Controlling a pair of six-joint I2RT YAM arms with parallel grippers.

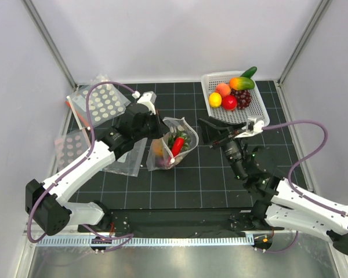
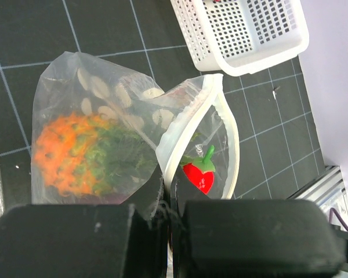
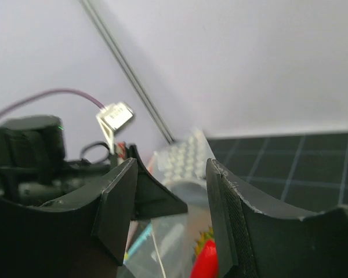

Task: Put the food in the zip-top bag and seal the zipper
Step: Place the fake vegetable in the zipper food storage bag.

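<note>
The zip-top bag [image 1: 174,147], clear with white dots, stands open mid-table. My left gripper [image 1: 158,124] is shut on its mouth rim; in the left wrist view [image 2: 171,202] the zipper strip [image 2: 188,124] runs from between the fingers. Inside the bag [image 2: 122,92] lie the orange-and-green pineapple [image 2: 75,153] and the red chili pepper [image 2: 201,175], which also shows from above [image 1: 177,146]. The round red fruit [image 1: 229,102] sits in the basket. I can faintly make out the eggplant at the bottom of the bag. My right gripper [image 1: 207,130] is open and empty just right of the bag, facing it [image 3: 171,185].
A white basket [image 1: 211,87] at the back right holds a peach, lemon, mango, dark grapes and a green piece. Other dotted bags [image 1: 101,101] and a plain clear bag [image 1: 124,159] lie on the left. The basket's corner [image 2: 243,58] shows beyond the bag.
</note>
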